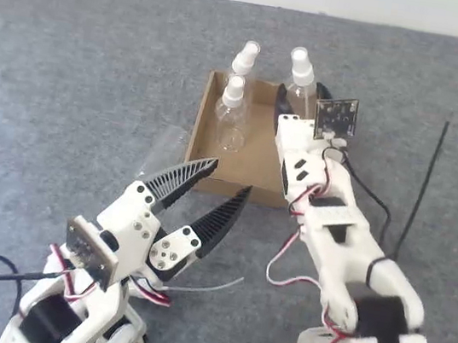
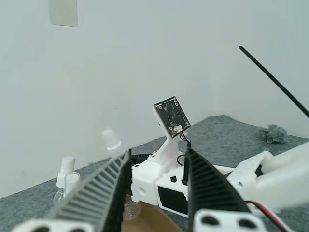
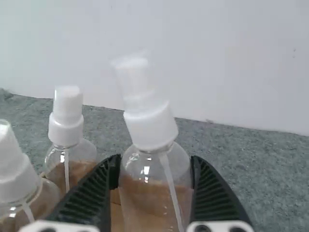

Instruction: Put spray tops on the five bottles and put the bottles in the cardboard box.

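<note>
3 bottles wear tops: boxed bottle (image 1: 231, 120) in the cardboard box (image 1: 251, 165), held bottle (image 3: 149, 145) pinched by the right gripper (image 3: 154, 165) (left gripper (image 1: 230, 178) jaws spread), 2 seemingly left

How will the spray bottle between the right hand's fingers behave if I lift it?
The spray bottle looks clear with no liquid showing, so it is probably light. Its smooth round wall could slip or turn in the right hand. Tall and narrow under its spray top, it may tip easily when set down.

A grey carpeted table (image 1: 72, 70) meets a white wall (image 2: 145, 48), with a thin black rod (image 1: 424, 183) slanting above it.
</note>
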